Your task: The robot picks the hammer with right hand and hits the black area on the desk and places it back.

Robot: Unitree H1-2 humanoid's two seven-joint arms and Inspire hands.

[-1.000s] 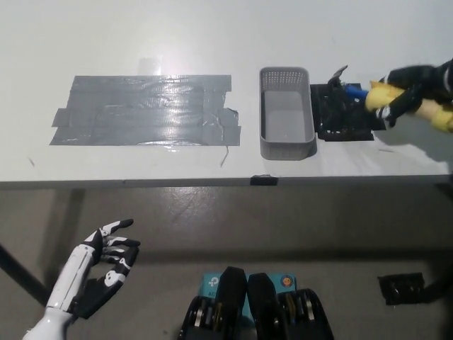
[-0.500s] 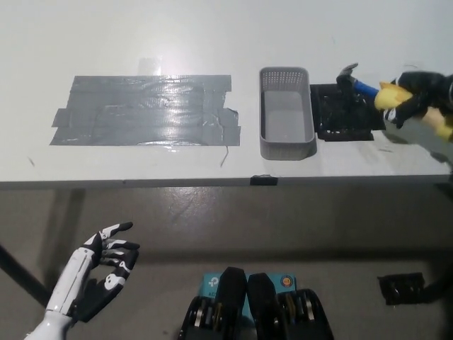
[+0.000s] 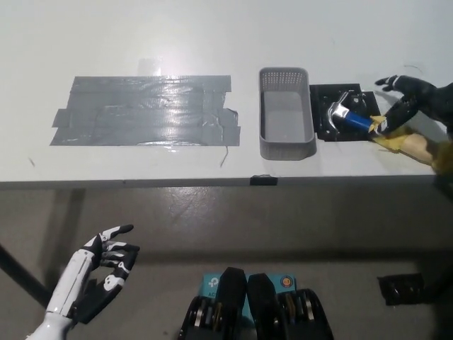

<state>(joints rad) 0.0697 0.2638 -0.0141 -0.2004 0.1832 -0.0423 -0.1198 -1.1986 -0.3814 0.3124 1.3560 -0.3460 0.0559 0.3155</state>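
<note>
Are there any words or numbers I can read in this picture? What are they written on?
No words or numbers can be read anywhere, except a small 'tp' logo on the teal device at the bottom.
hammer: no writing shows on its blue and yellow handle.
grey basket: no label.
grey tape patch: only shiny glare, no print.
black mat under the hammer's head: plain.
The right hand and left hand show no markings either.

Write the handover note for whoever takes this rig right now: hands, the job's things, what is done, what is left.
Left hand: white, open, idle below the desk edge.
Right hand: black, fingers spread, over the yellow handle of the blue-necked steel hammer, no firm grip visible.
Hammer lies with its head on the small black mat, right of the grey plastic basket.
Dark taped area sits far left on the white desk.
Whether the strike happened cannot be told; confirm before retracting.
</note>
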